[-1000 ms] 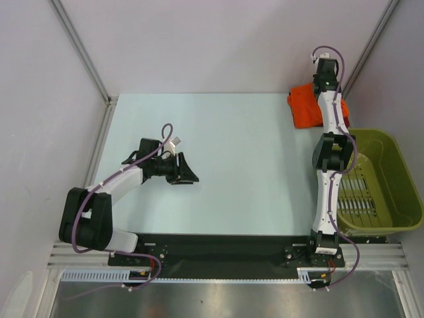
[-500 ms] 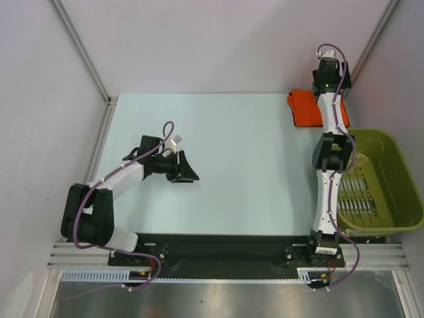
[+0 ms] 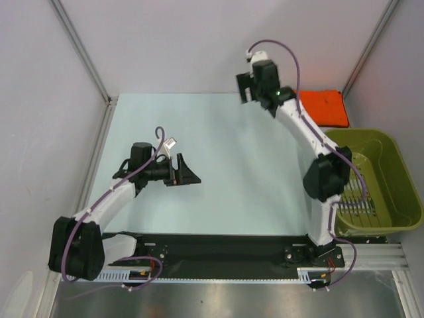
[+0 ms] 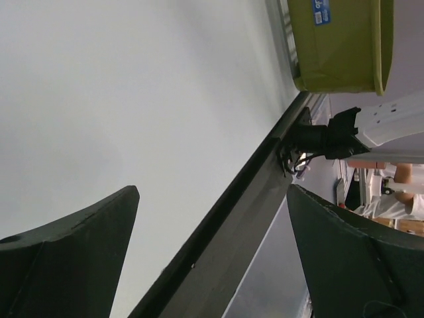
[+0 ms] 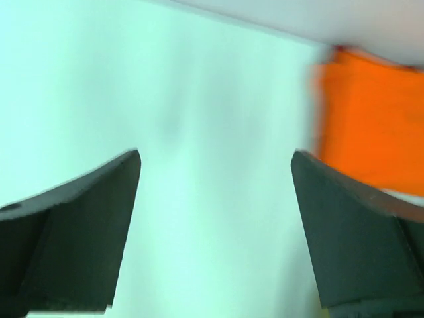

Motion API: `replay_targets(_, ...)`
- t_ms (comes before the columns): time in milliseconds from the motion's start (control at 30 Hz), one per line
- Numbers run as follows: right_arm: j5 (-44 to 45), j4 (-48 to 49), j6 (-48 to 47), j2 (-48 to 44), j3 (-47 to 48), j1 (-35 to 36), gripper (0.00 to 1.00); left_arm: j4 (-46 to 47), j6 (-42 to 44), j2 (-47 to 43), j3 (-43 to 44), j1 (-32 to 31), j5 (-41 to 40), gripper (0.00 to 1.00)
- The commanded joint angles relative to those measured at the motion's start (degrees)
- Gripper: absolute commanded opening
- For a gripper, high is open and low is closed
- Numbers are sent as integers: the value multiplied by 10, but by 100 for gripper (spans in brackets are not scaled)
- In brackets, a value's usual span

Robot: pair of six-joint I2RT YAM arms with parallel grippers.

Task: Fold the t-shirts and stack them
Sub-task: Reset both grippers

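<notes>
The orange t-shirt (image 3: 324, 108), seemingly folded square though the wrist view blurs it, lies just beyond the basket (image 3: 405, 173), while the left gripper (image 3: 187, 173) and right gripper (image 3: 244, 89) both gape empty well left of it, so any retreat should stay high, clear of the cloth.

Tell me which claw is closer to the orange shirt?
Right. The right gripper is left of the orange shirt at the far edge; the left gripper is much farther, toward the near left.

Orange t-shirt (image 3: 323, 108) of soft matt cloth, olive-green basket (image 3: 394, 165) of smooth, faintly glossy plastic, pale table (image 3: 232, 146) smooth and matt, arm shells (image 3: 112, 199) of shiny white plastic, near rail (image 3: 232, 295) of brushed metal.
</notes>
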Motion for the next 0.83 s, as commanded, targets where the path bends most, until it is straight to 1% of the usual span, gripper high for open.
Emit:
replay_targets(0,-132,66,177,-167,-219,57,100,58,-35,-70,-36,0,28,100)
replay_targets(33,-139,95,214,-205,-275,69,100,61,-48,-83,-47,0,27,100)
replay_targets(67,-177,159,241,-239,-328,80,100,72,-56,-96,-73,0,24,100)
replay_targets(100,-194,191,270,-268,-392,88,100,76,-65,-132,-88,0,18,100)
replay_targets(133,-204,220,356,-336,-502,89,100,82,-88,-151,-105,1,3,100)
replay_targets(167,-235,259,399,-365,-562,88,100,110,-104,-172,-123,2,2,100)
replay_targets(200,-249,269,445,-400,-609,86,100,119,-123,-188,-164,3,2,100)
replay_targets(233,-269,280,504,-459,-698,81,100,142,-166,-222,-185,3,-6,100)
replay_targets(267,-301,278,537,-494,-733,78,100,165,-188,-242,-221,2,-11,100)
replay_targets(300,-308,274,563,-526,-763,76,100,185,-231,-262,-239,2,-14,100)
replay_targets(333,-314,280,583,-595,-839,78,100,203,-249,-307,-255,0,-18,100)
replay_targets(367,-317,304,623,-629,-875,84,100,221,-261,-331,-270,-1,-27,100)
replay_targets(400,-311,310,643,-658,-917,89,100,221,-283,-358,-295,-1,-35,100)
replay_targets(433,-301,330,668,-719,-985,99,100,221,-297,-400,-306,-1,-40,100)
replay_targets(467,-295,332,717,-743,-1018,104,100,231,-315,-423,-333,-1,-43,100)
replay_targets(500,-294,321,748,-770,-1042,104,100,240,-367,-445,-350,-2,-40,100)
replay_targets(533,-300,290,767,-791,-1059,102,100,256,-398,-467,-369,-2,-36,100)
replay_targets(567,-302,279,774,-830,-1083,102,100,297,-425,-517,-411,-2,-30,100)
replay_targets(600,-302,267,776,-848,-1089,103,100,304,-460,-542,-426,-2,-30,100)
replay_targets(633,-304,258,775,-863,-1097,103,100,304,-468,-572,-437,-2,-32,100)
replay_targets(667,-304,244,776,-900,-1113,104,100,296,-475,-620,-455,-2,-38,100)
replay_targets(733,-308,241,796,-940,-1141,104,100,306,-521,-669,-481,-2,-39,100)
replay_targets(767,-310,240,808,-961,-1156,104,100,276,-518,-688,-481,-2,-41,100)
replay_targets(800,-316,245,824,-1013,-1188,104,100,272,-532,-739,-480,-2,-41,100)
